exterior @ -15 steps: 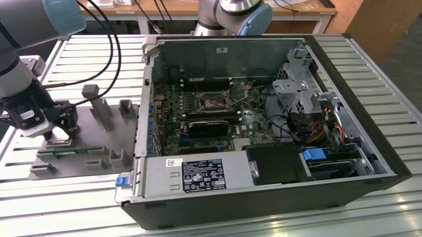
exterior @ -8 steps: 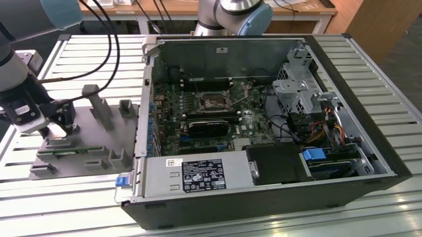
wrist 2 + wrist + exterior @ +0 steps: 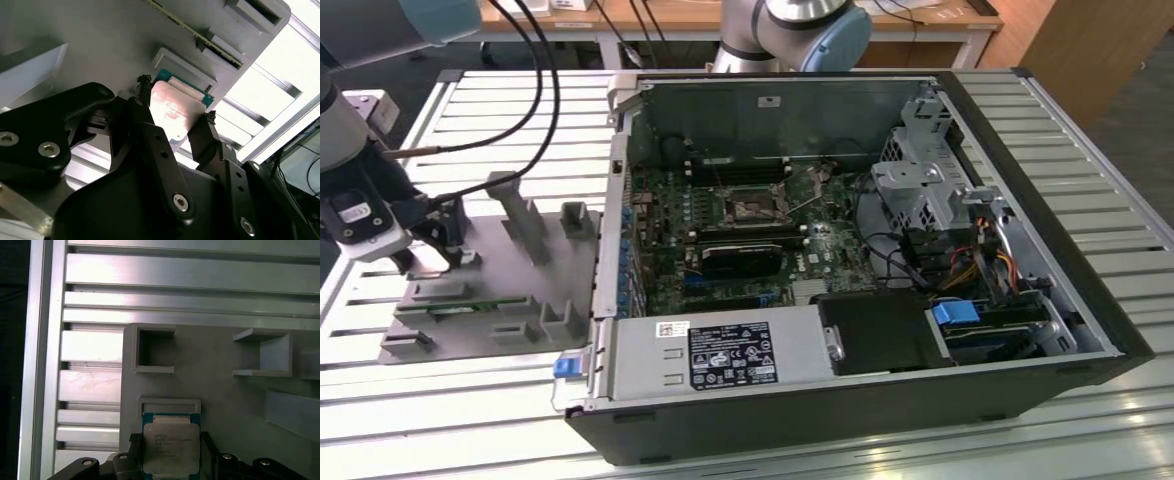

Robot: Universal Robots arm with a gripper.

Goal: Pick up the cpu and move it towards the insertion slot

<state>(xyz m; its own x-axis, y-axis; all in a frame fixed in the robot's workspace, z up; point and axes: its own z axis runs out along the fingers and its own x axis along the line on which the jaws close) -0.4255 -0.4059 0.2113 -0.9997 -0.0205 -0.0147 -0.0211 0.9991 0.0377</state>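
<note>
Well, the arm stands at the exterior view's left, with its claw (image 3: pixel 434 262) down on a grey plastic tray (image 3: pixel 520 290) that lies on the slatted metal counter (image 3: pixel 454 400). Black cables run from the arm's wrist up and away across the counter.

In both wrist views the claw (image 3: pixel 177 98) straddles the cpu (image 3: pixel 175 112). One black fingertip (image 3: pixel 145 87) is against one edge of the chip and the other against the opposite edge, so the claw is clenched on the cpu. The chip's pale metal top faces the cameras, and a thin green rim shows along the side away from the claw's body. That side sits just beside a low raised ledge of the tray (image 3: pixel 100 45). I cannot tell whether the chip is resting on the tray or lifted just off it.

In the first wrist view the cpu (image 3: pixel 171 450) sits between the fingers of the claw (image 3: pixel 170 440), on the tray (image 3: pixel 225 390) close to its edge, with the counter's bright slats (image 3: pixel 90 385) alongside.

The insertion slot (image 3: pixel 754 207) is well apart from the claw, on the green motherboard inside the open computer case (image 3: pixel 1067 230) to the exterior view's right of the tray. Its metal frame surrounds a dark centre.
</note>
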